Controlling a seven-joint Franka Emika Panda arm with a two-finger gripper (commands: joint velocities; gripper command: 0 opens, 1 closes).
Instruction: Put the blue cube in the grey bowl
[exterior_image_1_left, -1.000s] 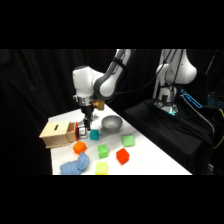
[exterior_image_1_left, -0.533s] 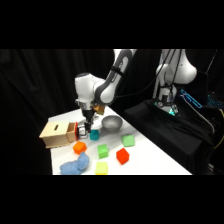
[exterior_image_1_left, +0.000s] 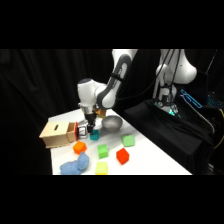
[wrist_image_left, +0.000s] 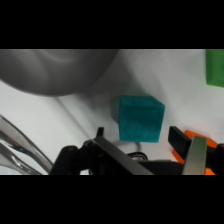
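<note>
Table (exterior_image_1_left: 150, 160) of white, read from its left side across: a light wooden box (exterior_image_1_left: 56, 134) with a slot in its top stands at the far left edge, with a small dark-and-red object just beside it that is too blurred to name. Ahead of the box lie one orange block (exterior_image_1_left: 79, 147) and one lumpy soft light-blue object (exterior_image_1_left: 75, 164), then one yellow block (exterior_image_1_left: 101, 168) and, just behind it, a green block (exterior_image_1_left: 103, 151). Next comes the small teal-blue cube (wrist_image_left: 141, 119), resting on the table between the spread fingers of the white arm's two-finger gripper (wrist_image_left: 137, 134), which hangs low over it; the fingers stand apart, one on each side, and I judge they are not yet pinching it. That placement looks like the line-up for a grasp, with the cube squarely ahead of the open gap. Just beside the cube, apart from it, sits the single small round grey metallic bowl (wrist_image_left: 55, 70), so the carry should be short. Further right lie one red block (exterior_image_1_left: 122, 156) and a second green block (exterior_image_1_left: 128, 141), making two green ones in all. The cube is still outside the bowl, so the task is at its gripping step.
</note>
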